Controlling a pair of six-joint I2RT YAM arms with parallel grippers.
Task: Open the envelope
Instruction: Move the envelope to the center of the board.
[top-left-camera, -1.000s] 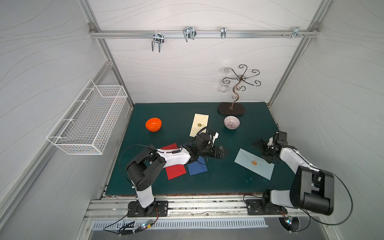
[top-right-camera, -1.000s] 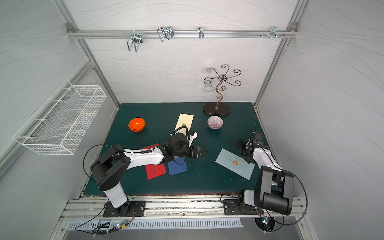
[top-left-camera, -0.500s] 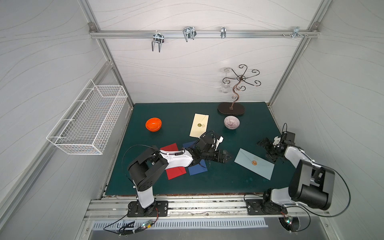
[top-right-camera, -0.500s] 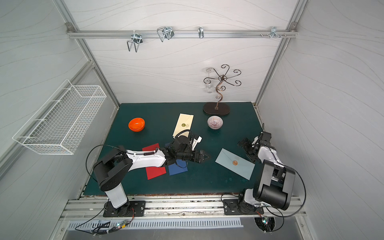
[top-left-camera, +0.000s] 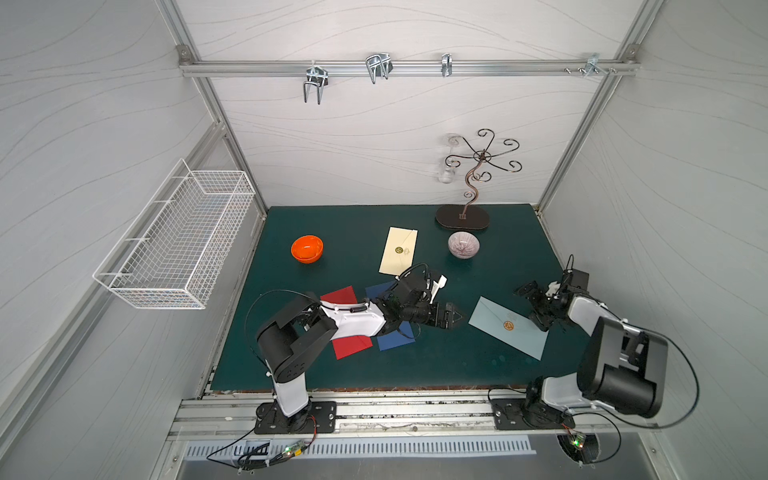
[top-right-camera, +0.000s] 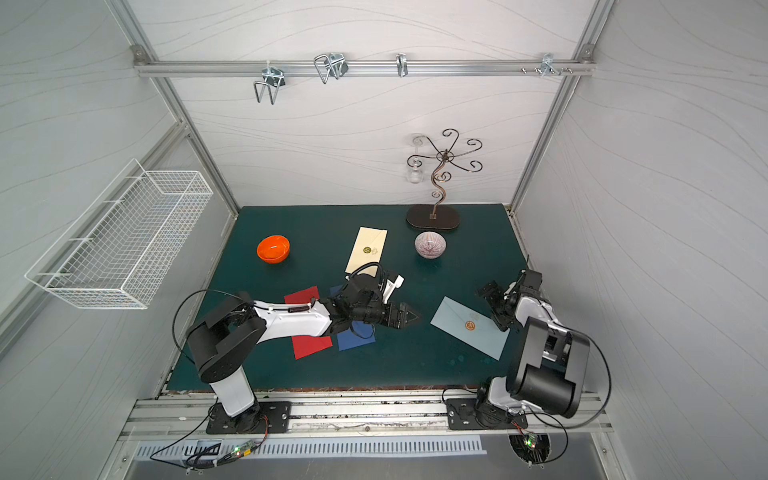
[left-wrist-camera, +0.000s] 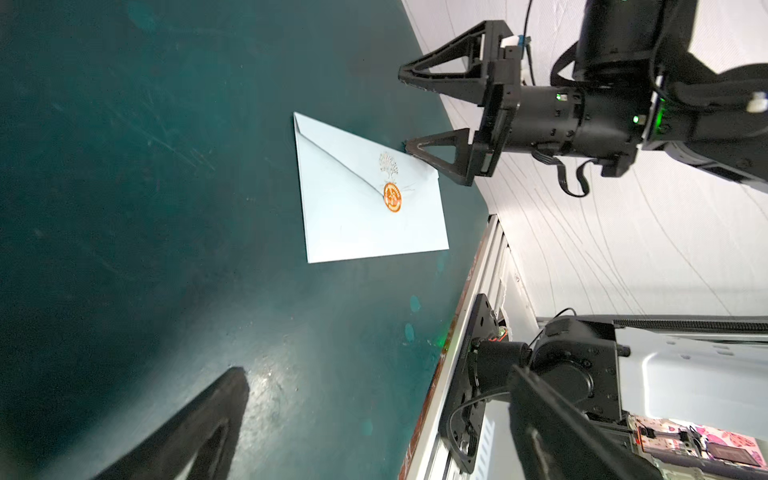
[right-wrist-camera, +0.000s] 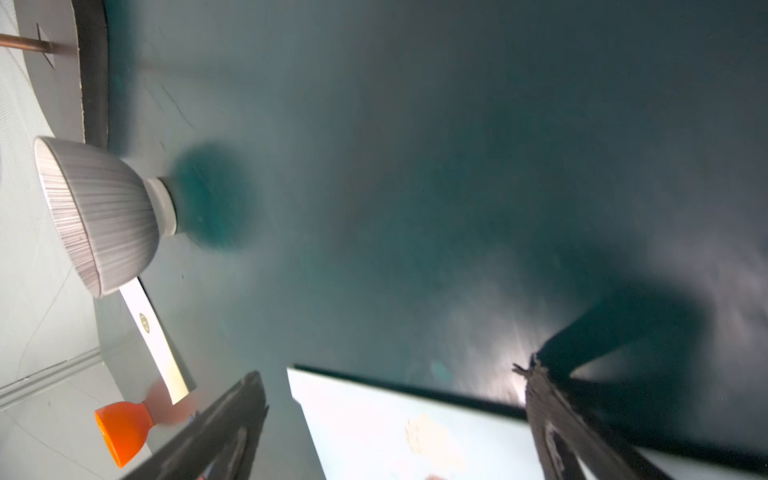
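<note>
Left wrist view: light-blue envelope (left-wrist-camera: 370, 216) lies flat on the table (left-wrist-camera: 166, 166), its flap held by an orange seal (left-wrist-camera: 392, 197).
Right pincer (left-wrist-camera: 405, 111): jaws apart, empty; one fingertip (left-wrist-camera: 412, 146) is at the envelope's fold edge, near the seal.
Left pincer (top-left-camera: 454, 318): jaws apart, empty; the envelope is ahead, not touching.
Risk: thin paper may slide or crumple if a finger pushes rather than slips under the flap — nothing pins it.
</note>
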